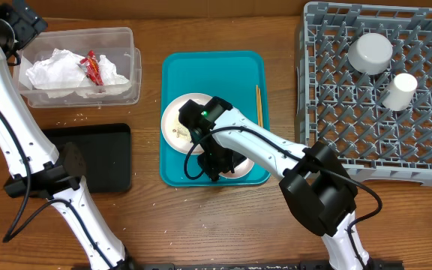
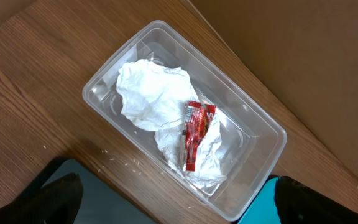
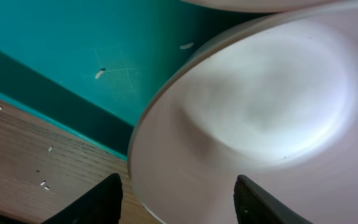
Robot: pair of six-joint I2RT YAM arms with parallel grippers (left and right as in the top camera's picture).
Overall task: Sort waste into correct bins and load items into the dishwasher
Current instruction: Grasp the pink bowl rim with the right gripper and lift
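Observation:
The clear tub [image 1: 122,41] at the back left holds crumpled napkins [image 1: 62,67] and a red wrapper [image 1: 93,67]; the left wrist view also shows the tub [image 2: 253,118], napkins [image 2: 148,93] and wrapper [image 2: 194,134]. My left gripper [image 1: 22,26] hovers open above that tub, its fingers [image 2: 58,199] empty. On the teal tray [image 1: 214,71] lie a large white plate [image 1: 180,120] and a smaller white dish [image 1: 242,166]. My right gripper [image 1: 217,161] is low over the dish [image 3: 260,124], its fingers [image 3: 101,202] apart on either side of the rim. A small gap shows at the left finger.
The black tray [image 1: 100,157] sits left of the teal tray. Chopsticks [image 1: 259,105] lie along the teal tray's right side. The grey dish rack [image 1: 328,120] at the right holds a white bowl [image 1: 370,52] and a white cup [image 1: 401,90]. Rice grains [image 1: 73,116] dot the table.

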